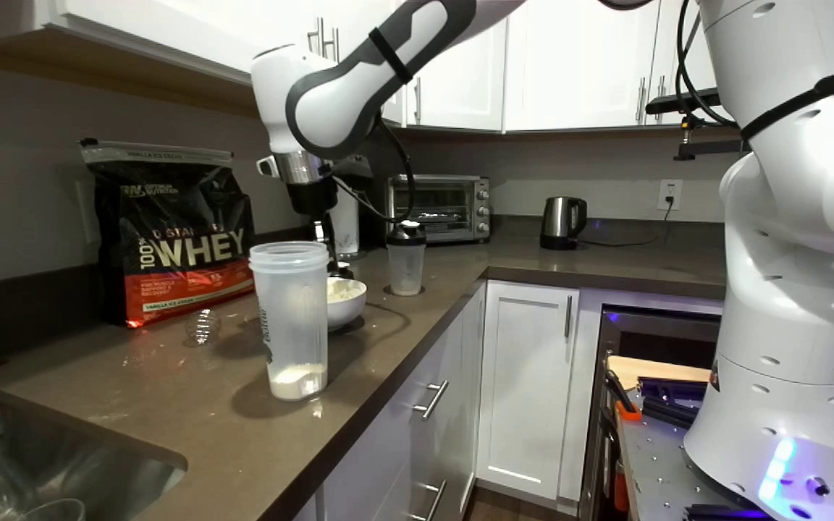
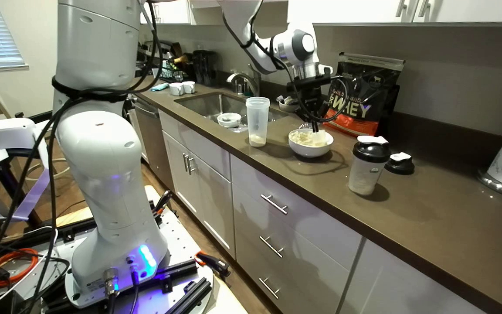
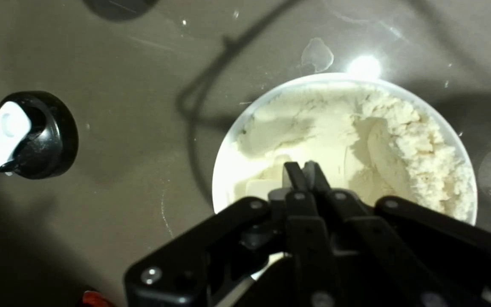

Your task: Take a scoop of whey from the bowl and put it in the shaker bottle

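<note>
Gripper (image 3: 304, 166) grasps scoop (image 2: 320, 138) tight — probably light, stiff, slick with whey (image 3: 418, 138) — best held by its handle.

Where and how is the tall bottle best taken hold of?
Probably at the rim of the tall bottle, from straight above, on the part away from the bowl. It stands upright with its wide mouth open, so the pincer could straddle the wall there; the body looks broad to span, and the bowl stands near one side.
</note>
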Action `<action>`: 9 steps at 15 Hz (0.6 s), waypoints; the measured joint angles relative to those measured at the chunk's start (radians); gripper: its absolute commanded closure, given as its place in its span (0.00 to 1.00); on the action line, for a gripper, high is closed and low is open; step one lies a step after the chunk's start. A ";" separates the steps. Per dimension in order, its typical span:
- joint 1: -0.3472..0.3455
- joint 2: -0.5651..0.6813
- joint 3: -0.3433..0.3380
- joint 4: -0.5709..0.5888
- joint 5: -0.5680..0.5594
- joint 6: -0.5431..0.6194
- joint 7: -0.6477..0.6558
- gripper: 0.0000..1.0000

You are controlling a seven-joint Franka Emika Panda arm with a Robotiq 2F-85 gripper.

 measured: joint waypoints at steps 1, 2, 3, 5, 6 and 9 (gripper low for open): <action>0.002 0.000 0.000 0.000 -0.014 0.010 0.021 0.99; 0.005 0.001 0.000 -0.001 -0.028 0.018 0.042 0.99; 0.009 0.001 -0.001 -0.001 -0.041 0.024 0.066 0.99; 0.016 0.002 -0.002 -0.001 -0.070 0.030 0.114 0.99; 0.020 0.002 -0.003 -0.001 -0.083 0.031 0.138 0.99; 0.030 0.002 -0.011 -0.001 -0.126 0.030 0.199 0.99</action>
